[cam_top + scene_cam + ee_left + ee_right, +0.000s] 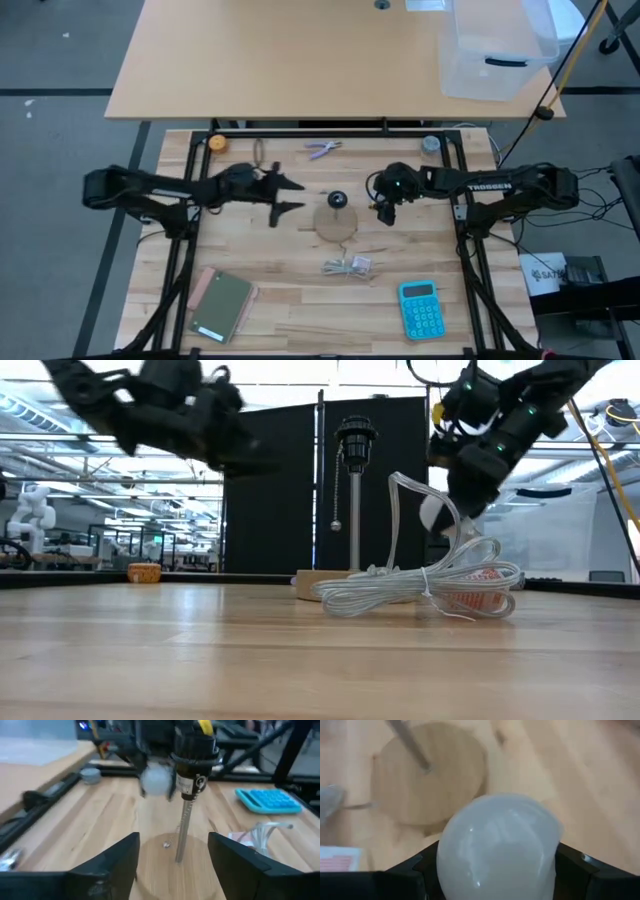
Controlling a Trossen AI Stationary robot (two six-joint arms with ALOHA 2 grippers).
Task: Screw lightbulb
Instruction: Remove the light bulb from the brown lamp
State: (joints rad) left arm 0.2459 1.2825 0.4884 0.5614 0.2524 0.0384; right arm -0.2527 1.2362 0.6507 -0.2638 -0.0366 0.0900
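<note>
White "TROSSEN" lettering (493,185) along right arm, right pincer (495,870) clenched around lightbulb (496,845); left pincer (172,857) released.

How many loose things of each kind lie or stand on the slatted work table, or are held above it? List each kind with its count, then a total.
Bulb: 1
Lamp socket on stand: 1
Cord bundle: 1
Calculator: 1
Notebooks: 2
Pliers: 1
Tape rolls, orange and grey: 2
Total: 9
</note>
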